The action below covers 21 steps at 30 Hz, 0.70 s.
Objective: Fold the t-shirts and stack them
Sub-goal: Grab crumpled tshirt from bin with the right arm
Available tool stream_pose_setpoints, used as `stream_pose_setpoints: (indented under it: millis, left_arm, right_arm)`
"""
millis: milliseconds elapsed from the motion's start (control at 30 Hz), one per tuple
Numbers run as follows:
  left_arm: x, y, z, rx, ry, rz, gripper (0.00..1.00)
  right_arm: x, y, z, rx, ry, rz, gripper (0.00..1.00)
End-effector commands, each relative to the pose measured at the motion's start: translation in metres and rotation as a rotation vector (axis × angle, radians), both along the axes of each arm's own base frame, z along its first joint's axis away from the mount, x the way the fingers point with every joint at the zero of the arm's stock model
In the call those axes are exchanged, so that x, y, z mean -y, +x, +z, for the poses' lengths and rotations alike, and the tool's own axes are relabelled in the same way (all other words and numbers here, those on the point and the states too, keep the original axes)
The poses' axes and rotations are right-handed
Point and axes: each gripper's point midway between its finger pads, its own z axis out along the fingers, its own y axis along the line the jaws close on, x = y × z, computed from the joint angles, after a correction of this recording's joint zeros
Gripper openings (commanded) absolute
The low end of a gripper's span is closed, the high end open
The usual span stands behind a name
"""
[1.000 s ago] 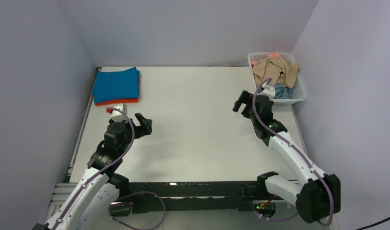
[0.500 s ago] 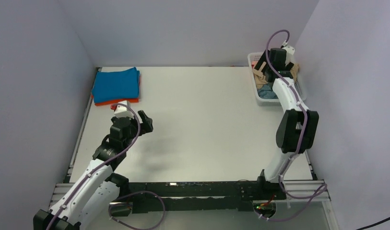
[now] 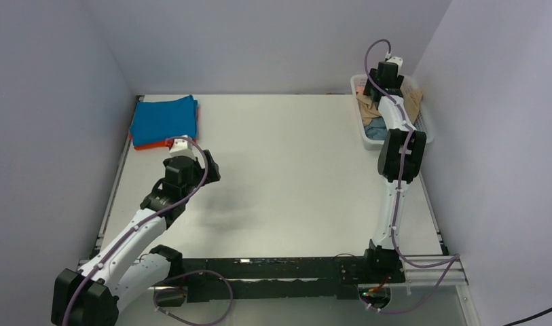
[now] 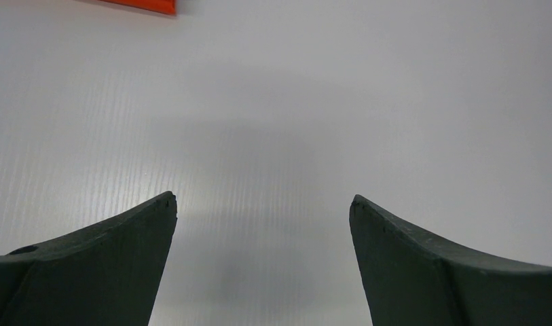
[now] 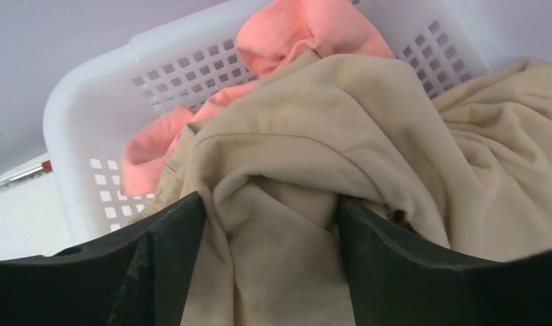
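A crumpled tan-beige soft cloth t-shirt (image 5: pixel 314 156) lies heaped over a salmon pink t-shirt (image 5: pixel 307 27) inside a white plastic lattice basket (image 5: pixel 89 102) at the far right corner of the white desk (image 3: pixel 293 170). The right end effector (image 5: pixel 269 204) is down in the basket, fingers spread, a raised fold of tan cloth between them, not yet pinched. At the far left corner, a folded bright blue t-shirt (image 3: pixel 164 120) rests on a folded orange t-shirt (image 3: pixel 147 145). The left end effector (image 4: pixel 263 204) hovers spread and empty over bare desk. The step appears to be fetching the next shirt. The right fingers likely need to close on that fold and lift it clear of the pink one.
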Motion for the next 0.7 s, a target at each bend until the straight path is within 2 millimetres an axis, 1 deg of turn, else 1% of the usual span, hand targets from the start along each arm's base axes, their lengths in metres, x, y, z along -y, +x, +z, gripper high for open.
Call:
stream_pose_setpoints:
  millis: [0,33,100,133,167,200,333,367,400,600,667]
  left_arm:
    - [0.004,0.014,0.03,0.079,-0.017,0.006,1.0]
    - [0.004,0.015,0.03,0.078,-0.019,0.005,0.99]
    - [0.006,0.015,0.031,0.081,-0.026,0.001,0.99]
    - [0.006,0.015,0.031,0.08,-0.029,0.0,0.99]
    - [0.006,0.015,0.031,0.081,-0.033,0.0,1.0]
    - [0.007,0.014,0.032,0.082,-0.035,-0.004,0.99]
    - [0.008,0.011,0.035,0.091,-0.05,-0.014,0.99]
    - [0.008,0.011,0.036,0.094,-0.053,-0.012,0.99]
    - [0.008,0.01,0.037,0.098,-0.057,-0.013,0.99]
    - [0.008,0.003,0.044,0.121,-0.08,-0.022,0.99]
    - [0.008,0.0,0.048,0.131,-0.091,-0.024,0.99]
  right_arm:
    - [0.01,0.022,0.03,0.08,-0.113,0.01,0.57]
    - [0.013,0.023,0.035,0.098,-0.123,-0.004,0.46]
    - [0.017,0.025,0.051,0.141,-0.139,-0.021,0.26]
    - [0.018,0.024,0.066,0.171,-0.146,-0.027,0.18]
    - [0.018,0.024,0.078,0.196,-0.154,-0.026,0.14]
    - [0.018,0.023,0.093,0.22,-0.16,-0.029,0.12]
    - [0.023,0.01,0.152,0.314,-0.192,-0.064,0.09]
    - [0.024,0.005,0.167,0.339,-0.198,-0.079,0.02]
    - [0.024,0.0,0.183,0.367,-0.202,-0.088,0.0]
    - [0.015,-0.039,0.283,0.555,-0.207,-0.075,0.0]
    - [0.011,-0.055,0.321,0.623,-0.204,-0.066,0.0]
